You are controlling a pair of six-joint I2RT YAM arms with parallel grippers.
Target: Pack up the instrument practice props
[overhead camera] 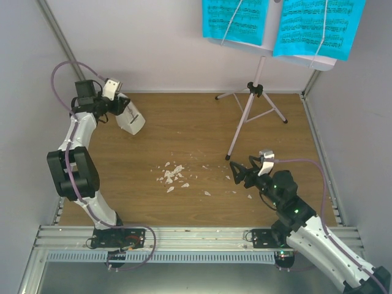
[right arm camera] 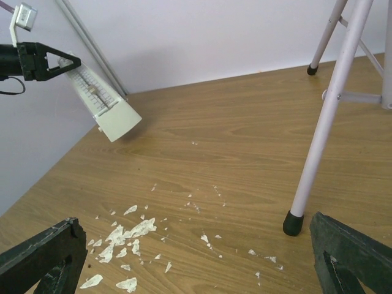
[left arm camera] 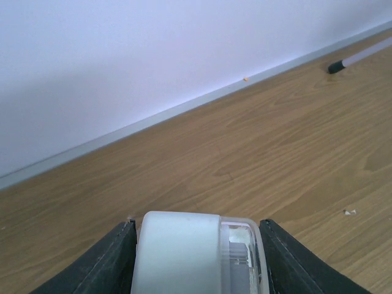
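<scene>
A: Where is the metronome (overhead camera: 130,118) right now?

B: Near the far left corner of the table (overhead camera: 184,128), tilted. The left gripper (overhead camera: 117,105) pinches its narrow top between 2 fingers. I cannot tell whether the wide base clears the wood.

A: How will it handle?

B: Probably light, hard plastic. The clear cover (left arm camera: 240,245) looks slick, and the taper could let it slide out of a pinch, so a hold lower on the body seems safer.

A: And the right gripper (overhead camera: 234,173)?

B: Spread wide and holding nothing, just beside the nearest foot (right arm camera: 294,223) of the music stand (overhead camera: 248,116), which stands on 3 legs toward the far right corner.

A: Where would you take the stand?

B: On the pole, near the hub (overhead camera: 255,89) where the legs meet. It is likely light but top-heavy, with 2 blue sheets (overhead camera: 236,18) up top. Those are thin and floppy, so take them by an edge. The crumbs (overhead camera: 171,174) toward the near edge stay.
</scene>
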